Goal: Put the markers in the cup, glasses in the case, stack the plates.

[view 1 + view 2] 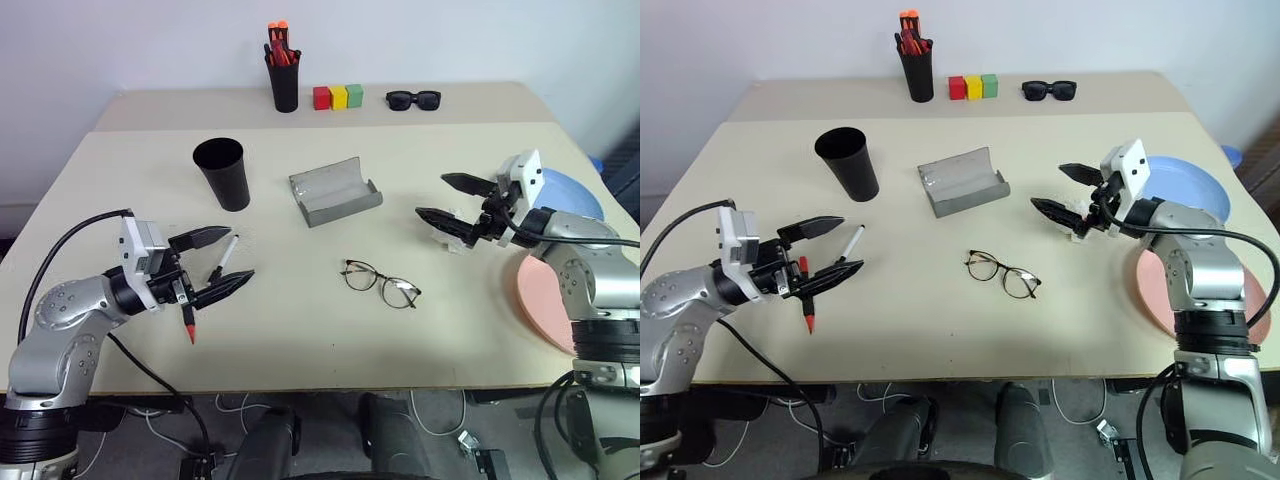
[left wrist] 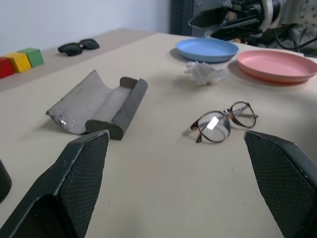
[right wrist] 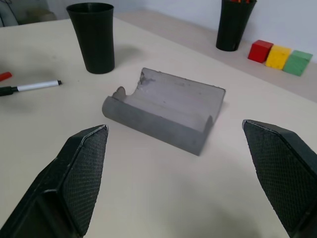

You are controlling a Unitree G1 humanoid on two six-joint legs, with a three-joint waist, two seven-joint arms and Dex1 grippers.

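Markers, one red-capped black (image 1: 189, 322) and one black-capped white (image 1: 222, 258), lie loose on the counter (image 1: 300, 330). Wire-frame glasses (image 1: 380, 283) sit outside the open grey case (image 1: 335, 192). Both hands, left (image 1: 220, 265) and right (image 1: 448, 200), gape empty; nothing is done.

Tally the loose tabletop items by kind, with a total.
Markers: 2
Cups: 1
Pen pots: 1
Cases: 1
Glasses: 1
Sunglasses: 1
Plates: 2
Blocks: 3
Crumpled wrapper: 1
Total: 13
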